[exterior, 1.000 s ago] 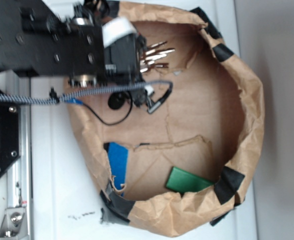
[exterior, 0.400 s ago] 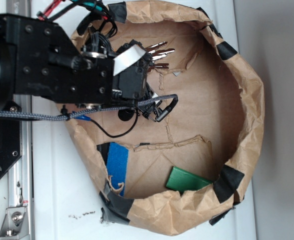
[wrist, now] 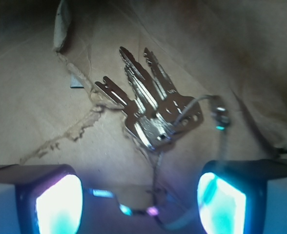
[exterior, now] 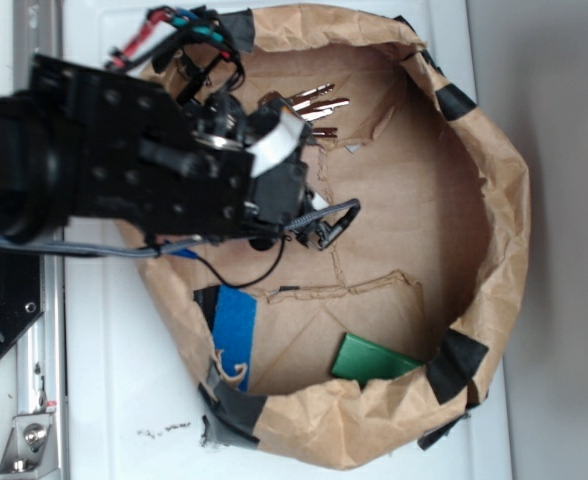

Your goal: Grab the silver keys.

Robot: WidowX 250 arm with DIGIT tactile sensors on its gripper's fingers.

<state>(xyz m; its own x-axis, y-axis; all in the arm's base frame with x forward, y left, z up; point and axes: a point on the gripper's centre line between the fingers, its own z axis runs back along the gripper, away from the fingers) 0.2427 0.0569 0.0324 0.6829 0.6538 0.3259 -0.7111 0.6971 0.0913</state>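
Note:
The silver keys (wrist: 151, 105) lie fanned on the brown paper floor, just ahead of my gripper (wrist: 141, 204) and slightly right of its centre line. My gripper is open, and its two glowing pads (wrist: 60, 204) stand wide apart with only paper and a thin wire between them. A cord with a small clasp (wrist: 220, 119) trails from the key ring toward the right pad. In the exterior view the keys (exterior: 312, 106) poke out past the black arm (exterior: 154, 175) near the top of the bag, and the arm hides the fingers.
A crumpled brown paper bag wall (exterior: 499, 230) with black tape patches rings the work area. A flat blue card (exterior: 236, 325) lies at the lower left and a flat green card (exterior: 374, 360) at the bottom. A black cable loop (exterior: 329, 222) hangs beside the wrist.
The arm has moved slightly downward in the exterior view, still covering part of the keys. The keys and both cards have stayed where they were.

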